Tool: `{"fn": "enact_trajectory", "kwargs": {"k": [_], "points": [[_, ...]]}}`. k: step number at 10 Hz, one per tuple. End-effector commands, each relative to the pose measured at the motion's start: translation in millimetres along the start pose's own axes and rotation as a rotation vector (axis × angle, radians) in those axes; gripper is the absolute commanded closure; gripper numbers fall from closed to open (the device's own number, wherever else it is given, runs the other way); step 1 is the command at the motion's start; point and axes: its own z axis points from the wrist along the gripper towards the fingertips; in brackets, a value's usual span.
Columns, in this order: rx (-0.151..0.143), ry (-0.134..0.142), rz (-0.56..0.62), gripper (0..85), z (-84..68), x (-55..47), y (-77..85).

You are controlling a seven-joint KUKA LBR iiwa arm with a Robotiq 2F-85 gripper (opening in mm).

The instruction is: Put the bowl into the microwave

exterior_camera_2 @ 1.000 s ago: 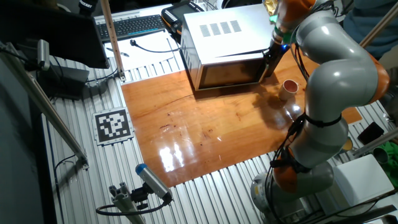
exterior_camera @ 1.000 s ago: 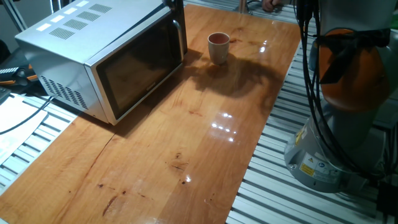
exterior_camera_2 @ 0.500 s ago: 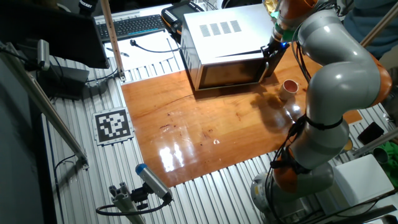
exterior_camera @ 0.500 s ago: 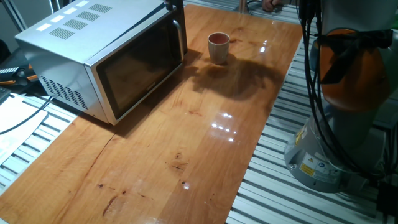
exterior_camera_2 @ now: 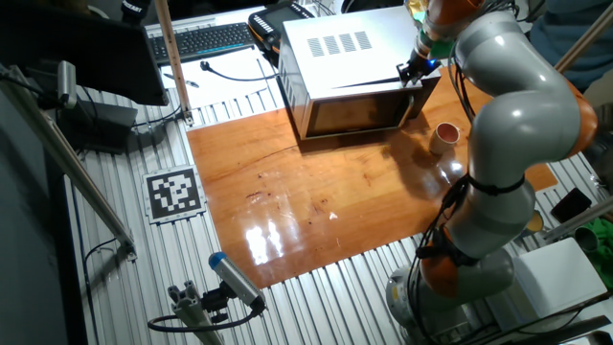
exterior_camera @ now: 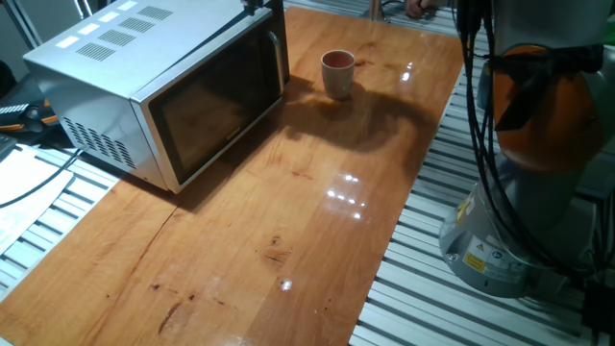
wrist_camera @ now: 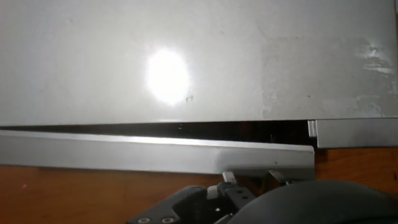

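Note:
The silver-white microwave (exterior_camera: 144, 86) stands on the left of the wooden table, its dark glass door toward the middle. In the hand view a thin dark gap runs between the microwave (wrist_camera: 186, 62) top and the door's upper edge. The small cream bowl (exterior_camera: 337, 72) with a reddish inside stands upright just right of the door handle (exterior_camera: 281, 58), also seen as the bowl (exterior_camera_2: 445, 136) beside the microwave (exterior_camera_2: 345, 57). My gripper (exterior_camera_2: 414, 72) hangs at the handle-side top corner of the door, apart from the bowl. The gripper (exterior_camera: 261, 5) is cut off by the frame edge in the hand view. The gripper (wrist_camera: 252, 177) is part open.
The robot's base (exterior_camera: 519, 192) stands off the table's right edge, with cables hanging. A keyboard (exterior_camera_2: 201, 40) and cables lie to the left of the microwave. A printed tag (exterior_camera_2: 174, 192) lies on the slatted frame beside the table.
My gripper has risen a little along the handle end of the door toward the microwave's top corner. The bowl and the microwave have stayed put.

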Motion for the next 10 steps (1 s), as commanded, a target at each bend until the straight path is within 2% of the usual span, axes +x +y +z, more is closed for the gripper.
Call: {"fn": "enact_trajectory", "kwargs": {"k": [1,2,3,6,7,8,10], "points": [[-0.002,0.007,0.001,51.0,-0.4,-1.0,1.8],[-0.003,0.019,0.002,51.0,-2.7,1.2,2.1],[-0.002,0.005,0.007,51.0,-6.0,4.1,2.4],[0.0,-0.007,-0.009,51.0,-12.3,8.9,9.0],[0.003,-0.006,-0.018,51.0,-14.5,10.2,13.5],[-0.01,0.01,-0.025,51.0,-15.1,10.6,14.0],[-0.007,0.013,-0.005,51.0,-15.1,10.6,14.0]]}}
